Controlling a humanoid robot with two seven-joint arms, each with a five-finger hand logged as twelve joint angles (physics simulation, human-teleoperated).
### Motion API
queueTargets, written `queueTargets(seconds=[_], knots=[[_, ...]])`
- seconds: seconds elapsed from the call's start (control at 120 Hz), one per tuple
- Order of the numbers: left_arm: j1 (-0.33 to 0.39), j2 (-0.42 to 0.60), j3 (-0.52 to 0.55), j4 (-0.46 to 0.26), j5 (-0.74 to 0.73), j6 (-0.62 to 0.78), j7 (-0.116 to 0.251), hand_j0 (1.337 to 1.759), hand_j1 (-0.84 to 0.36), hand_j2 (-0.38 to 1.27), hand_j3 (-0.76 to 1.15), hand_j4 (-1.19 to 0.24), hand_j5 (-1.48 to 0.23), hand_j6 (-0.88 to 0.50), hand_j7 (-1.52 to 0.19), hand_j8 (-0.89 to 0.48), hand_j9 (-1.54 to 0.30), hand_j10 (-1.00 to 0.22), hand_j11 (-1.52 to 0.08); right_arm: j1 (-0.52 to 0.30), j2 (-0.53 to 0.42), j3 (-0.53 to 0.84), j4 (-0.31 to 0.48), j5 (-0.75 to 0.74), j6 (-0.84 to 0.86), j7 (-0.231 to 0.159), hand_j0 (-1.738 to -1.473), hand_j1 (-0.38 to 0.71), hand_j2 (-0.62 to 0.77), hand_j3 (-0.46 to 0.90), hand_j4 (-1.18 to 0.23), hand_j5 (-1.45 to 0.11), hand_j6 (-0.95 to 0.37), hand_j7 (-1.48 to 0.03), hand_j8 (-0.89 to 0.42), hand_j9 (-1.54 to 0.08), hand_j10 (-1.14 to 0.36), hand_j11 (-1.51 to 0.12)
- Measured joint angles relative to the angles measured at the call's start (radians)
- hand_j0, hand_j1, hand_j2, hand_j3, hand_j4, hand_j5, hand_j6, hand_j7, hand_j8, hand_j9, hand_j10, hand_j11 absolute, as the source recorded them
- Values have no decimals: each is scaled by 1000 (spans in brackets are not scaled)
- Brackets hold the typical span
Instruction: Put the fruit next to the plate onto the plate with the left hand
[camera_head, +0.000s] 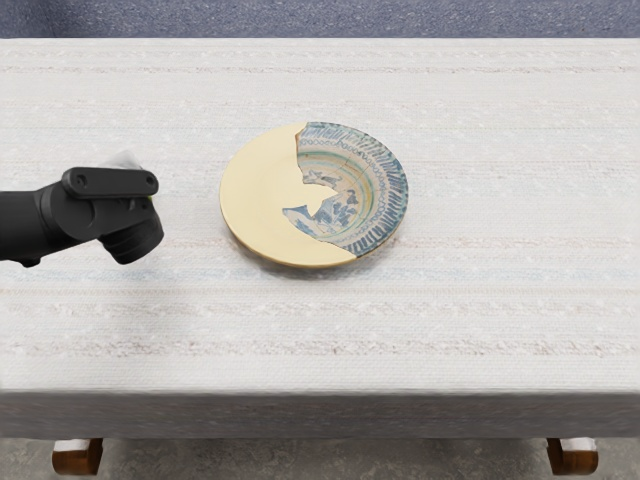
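A round plate (262, 200) lies at the table's middle, plain yellow on its left part and blue-patterned on its right. Nothing lies on it. My left hand (115, 212), black, comes in from the left edge and sits left of the plate, a short gap away from its rim. A small pale object (126, 159), which may be the fruit, peeks out just behind the top of the hand. Most of it is hidden by the hand. I cannot tell whether the hand touches or holds it. The right arm is out of view.
The pale, faintly striped table (480, 300) runs across the whole view, with its front edge low in the picture and its back edge near the top. Two wooden feet (76, 456) show below the front edge.
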Motion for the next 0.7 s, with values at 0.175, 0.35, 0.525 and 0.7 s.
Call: queueTargets(seconds=[0.175, 0.35, 0.525, 0.7], knots=[[10, -1, 0, 8, 1, 0, 0, 1657, -200, 125, 0, -505, -601, -448, -624, -435, -631, -489, -630, 0, 0, 0, 0, 0, 0, 0, -1658, -307, -7, 0, -35, -45, -35, -45, -35, -45, -35, -45], [19, -1, 1, 14, 2, 0, 0, 1656, -230, 156, 0, -559, -677, -459, -693, -423, -708, -524, -709, 3, 0, 0, 0, 0, 0, 0, -1658, -307, -7, 0, -35, -45, -35, -45, -35, -45, -35, -45], [21, -2, 1, 14, 7, -1, 0, 1656, -264, 241, -52, -681, -827, -402, -851, -357, -869, -484, -879, 4, 0, 0, 0, 0, 0, 0, -1658, -308, -7, 0, -35, -45, -35, -45, -35, -45, -35, -45], [-5, -9, 1, 7, 2, -31, 2, 1651, -308, 360, -77, -767, -979, -352, -988, -290, -1007, -428, -1025, 5, 0, 0, 0, 0, 0, 0, -1658, -307, -7, 0, -35, -45, -35, -45, -35, -45, -35, -45]])
